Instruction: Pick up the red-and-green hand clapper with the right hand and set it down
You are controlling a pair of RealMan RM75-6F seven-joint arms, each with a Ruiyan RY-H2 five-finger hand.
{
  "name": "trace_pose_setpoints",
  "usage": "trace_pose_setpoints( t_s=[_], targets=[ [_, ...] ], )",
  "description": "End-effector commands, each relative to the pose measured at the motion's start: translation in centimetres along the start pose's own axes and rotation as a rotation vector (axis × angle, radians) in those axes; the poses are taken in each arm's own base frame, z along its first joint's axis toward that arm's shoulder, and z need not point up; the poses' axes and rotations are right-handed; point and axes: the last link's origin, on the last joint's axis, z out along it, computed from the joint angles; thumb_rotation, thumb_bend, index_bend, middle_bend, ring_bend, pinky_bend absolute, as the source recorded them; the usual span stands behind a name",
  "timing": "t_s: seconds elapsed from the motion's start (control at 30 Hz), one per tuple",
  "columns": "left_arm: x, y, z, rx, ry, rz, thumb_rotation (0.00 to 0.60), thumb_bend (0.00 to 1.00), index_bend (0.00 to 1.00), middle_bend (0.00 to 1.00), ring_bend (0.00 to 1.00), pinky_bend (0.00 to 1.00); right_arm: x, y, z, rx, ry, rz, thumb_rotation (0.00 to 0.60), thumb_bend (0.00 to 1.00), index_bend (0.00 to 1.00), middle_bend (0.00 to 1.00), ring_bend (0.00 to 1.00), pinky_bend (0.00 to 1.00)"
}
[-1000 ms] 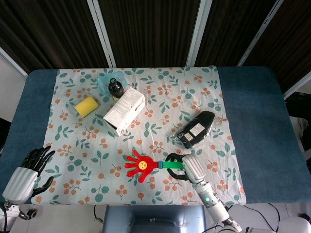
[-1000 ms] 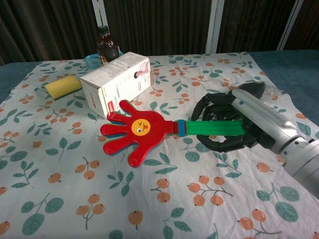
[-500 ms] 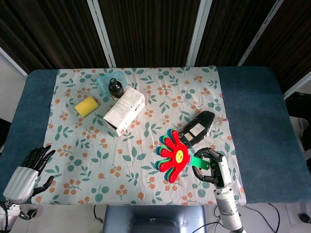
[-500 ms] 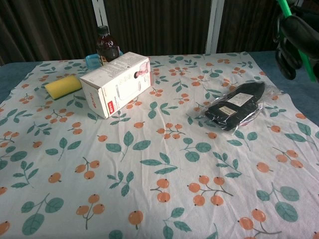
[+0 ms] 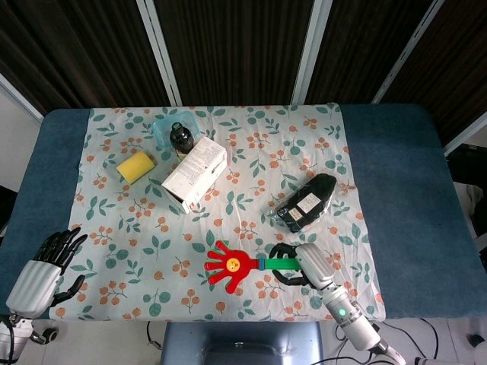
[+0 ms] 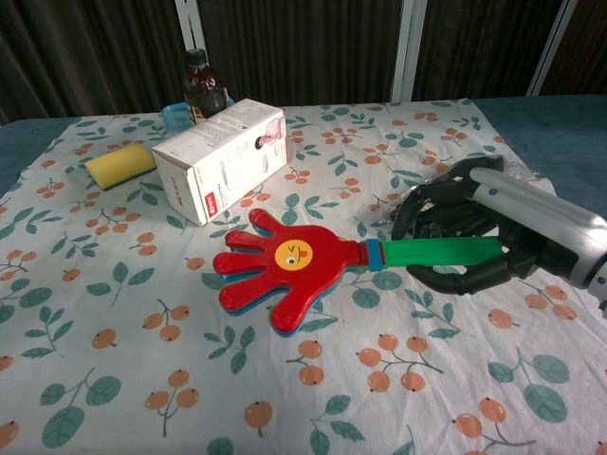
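The hand clapper (image 5: 232, 266) (image 6: 294, 261) has a red palm-shaped head with a yellow smiley and a green handle (image 6: 441, 251). It lies low over the floral tablecloth near the front edge, head pointing left. My right hand (image 5: 300, 265) (image 6: 474, 237) grips the green handle, dark fingers curled around it. My left hand (image 5: 47, 268) hovers off the table's front left corner, fingers spread, holding nothing; only the head view shows it.
A black packet (image 5: 306, 203) (image 6: 446, 190) lies just behind my right hand. A white carton (image 5: 195, 174) (image 6: 220, 157), a yellow sponge (image 5: 135, 166) (image 6: 119, 163) and a dark bottle (image 5: 181, 138) (image 6: 202, 87) in a blue dish stand at the back left.
Half a second ago my right hand held the clapper raised, further right. It has since come down and left, so the clapper is low by the cloth again. My left hand is unchanged.
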Motion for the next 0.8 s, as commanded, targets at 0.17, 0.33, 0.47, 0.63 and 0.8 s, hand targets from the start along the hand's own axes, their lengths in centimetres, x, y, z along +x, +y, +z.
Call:
trace_pose_setpoints(
  t_s=[0.17, 0.33, 0.47, 0.63, 0.8],
  targets=[
    [-0.1, 0.1, 0.0, -0.002, -0.007, 0.004, 0.600, 0.37, 0.00, 0.00, 0.00, 0.09, 4.9, -4.4, -3.2, 0.274, 0.200, 0.880, 0.600, 0.54, 0.93, 0.73, 0.87, 0.91],
    [-0.1, 0.1, 0.0, -0.002, -0.003, 0.005, 0.600, 0.37, 0.00, 0.00, 0.00, 0.09, 6.7, -3.8, -4.5, 0.385, 0.385, 1.068, 0.600, 0.54, 0.93, 0.73, 0.87, 0.91],
    [-0.1, 0.1, 0.0, 0.000, -0.002, 0.006, 0.600, 0.37, 0.00, 0.00, 0.00, 0.09, 6.1, -3.1, -4.1, 0.335, 0.334, 1.015, 0.600, 0.54, 0.92, 0.73, 0.87, 0.91],
    [-0.2, 0.2, 0.1, -0.002, -0.003, 0.007, 0.600, 0.37, 0.00, 0.00, 0.00, 0.09, 5.2, -2.2, -3.0, 0.256, 0.304, 0.840, 0.600, 0.54, 0.92, 0.73, 0.87, 0.91],
    [-0.2, 0.2, 0.1, -0.003, -0.004, 0.006, 0.600, 0.37, 0.00, 0.00, 0.00, 0.09, 1.1, -0.2, -0.3, 0.108, 0.141, 0.281, 0.600, 0.54, 0.93, 0.73, 0.87, 0.91]
  ],
)
